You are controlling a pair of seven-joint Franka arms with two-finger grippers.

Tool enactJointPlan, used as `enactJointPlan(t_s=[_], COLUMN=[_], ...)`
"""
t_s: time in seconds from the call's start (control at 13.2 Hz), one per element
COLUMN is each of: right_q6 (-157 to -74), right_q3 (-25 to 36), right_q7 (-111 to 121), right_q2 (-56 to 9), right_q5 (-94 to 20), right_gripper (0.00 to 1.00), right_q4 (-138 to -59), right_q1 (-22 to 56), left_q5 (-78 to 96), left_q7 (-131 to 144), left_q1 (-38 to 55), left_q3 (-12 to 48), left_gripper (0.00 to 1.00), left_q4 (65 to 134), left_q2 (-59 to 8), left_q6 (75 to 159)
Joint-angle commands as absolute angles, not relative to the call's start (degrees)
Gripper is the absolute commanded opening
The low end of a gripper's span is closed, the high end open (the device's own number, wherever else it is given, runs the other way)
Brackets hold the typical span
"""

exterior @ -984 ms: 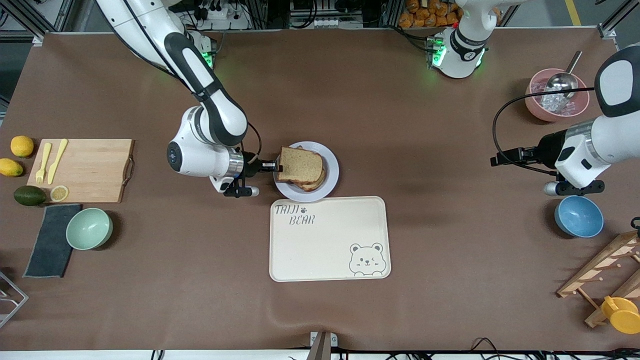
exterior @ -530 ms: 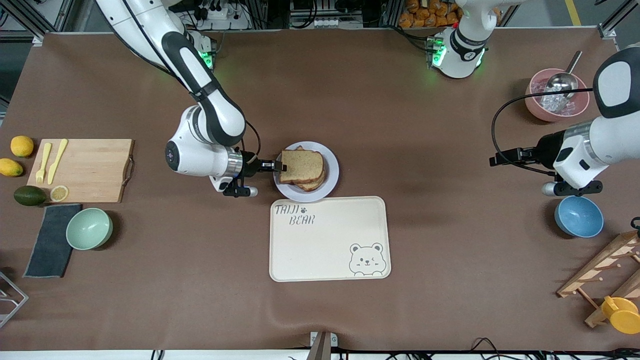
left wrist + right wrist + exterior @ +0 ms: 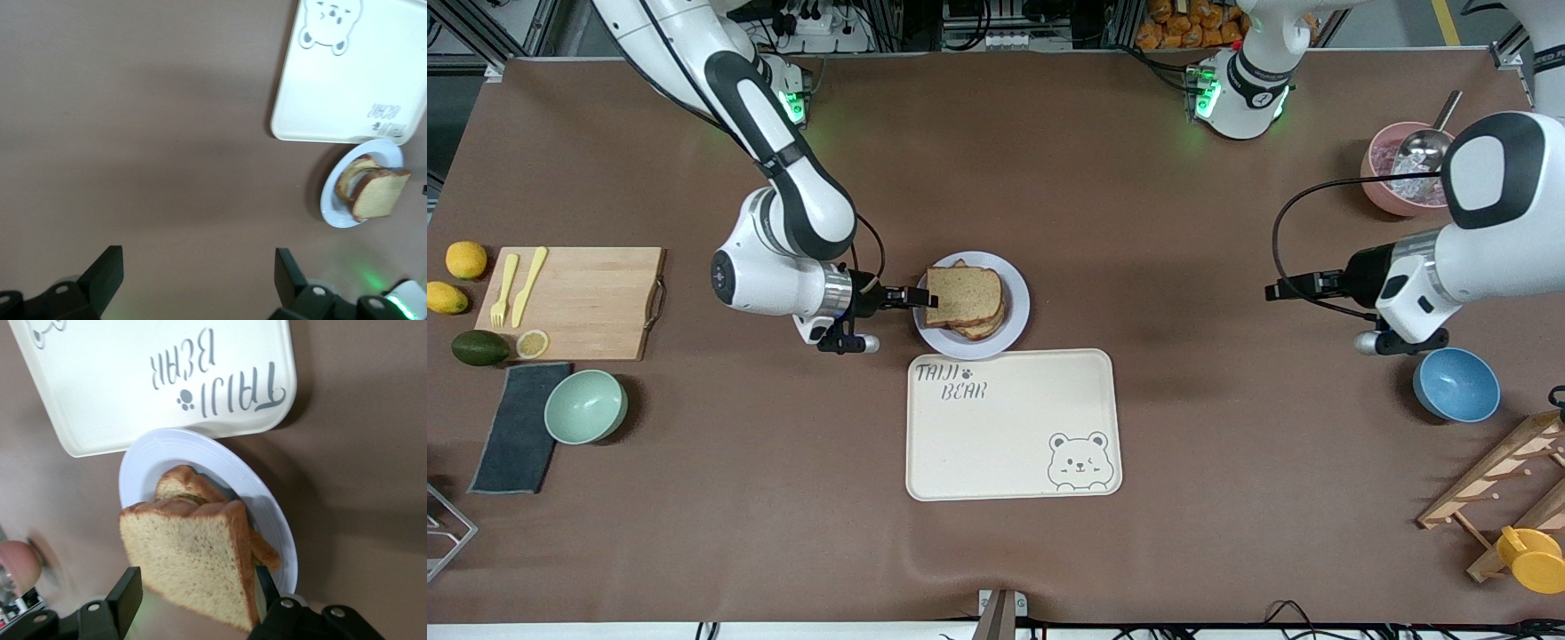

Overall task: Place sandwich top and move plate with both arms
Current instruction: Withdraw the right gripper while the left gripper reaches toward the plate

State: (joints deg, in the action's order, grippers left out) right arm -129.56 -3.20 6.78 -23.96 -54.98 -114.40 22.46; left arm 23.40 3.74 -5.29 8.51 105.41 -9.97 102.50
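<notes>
right arm: reaches from its base down over the worktop (image 3: 1183, 222), forearm bent, wrist slanting steeply down, pointing at the plate (image 3: 1016, 307)
right claw (image 3: 921, 296): at the plate's rim on the right arm's side; fingers (image 3: 127, 595) at the sandwich top's near edge, spread narrower than the slice; grip on it cannot tell
left arm: moves, hangs over bare worktop near the blue bowl (image 3: 1456, 385)
left claw (image 3: 197, 273): released, nothing between its fingers
sandwich top: pale golden bread, darker crust, tilted, lying on the bread stack on the plate
plate: pale round, on worktop, touching the bear tray (image 3: 1014, 427) edge, farther from front camera than tray
</notes>
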Motion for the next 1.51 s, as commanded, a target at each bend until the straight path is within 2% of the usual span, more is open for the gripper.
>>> enactJointPlan(t_s=[0.0, 0.15, 0.38, 0.61, 0.83, 0.91, 1.14, 1.29, 1.44], right_q6=[-124.82, -120.70, -113.14, -104.61, -98.02, -97.04, -96.68, -94.06, -91.59], right_q3=[-2.90, -2.90, -2.90, -2.90, -2.99, -2.99, -2.99, -2.99, -2.99], right_q7=[4.84, 2.73, 1.67, 1.67, 2.28, 2.63, 10.17, 11.34, 11.34], right_q2=[-22.68, -22.67, -22.76, -22.76, -22.94, -23.03, -22.24, -20.49, -17.94], right_q5=[-51.96, -47.49, -40.63, -33.52, -24.81, -21.91, -15.05, -9.52, -5.64], right_gripper=[0.78, 0.78, 0.79, 0.83, 0.97, 0.99, 1.00, 1.00, 1.00], right_q4=[-112.16, -109.44, -104.87, -99.16, -92.74, -91.51, -88.35, -84.13, -79.21], right_q1=[19.43, 16.71, 11.53, 5.64, 0.72, -0.34, -3.24, -4.31, -4.83], left_q5=[29.42, 34.52, 45.66, 54.55, 63.87, 67.55, 80.65, 85.93, 91.73], left_q7=[1.94, 0.80, -1.66, -5.34, -20.24, -25.61, -35.49, -37.25, -45.30], left_q1=[-5.28, -5.36, -5.27, -5.19, -5.18, -5.19, -0.37, 4.11, 5.36], left_q3=[9.05, 10.36, 14.14, 17.39, 18.19, 18.19, 18.37, 18.28, 18.37], left_gripper=[1.00, 1.00, 1.00, 1.00, 1.00, 1.00, 1.00, 1.00, 0.97], left_q4=[110.47, 114.32, 122.85, 127.08, 128.41, 128.32, 128.15, 127.88, 127.88], left_q2=[-8.88, -8.96, -8.96, -11.06, -15.71, -17.82, -21.79, -23.02, -25.91], left_q6=[106.86, 109.76, 118.36, 122.42, 122.96, 123.22, 127.94, 132.69, 134.03])
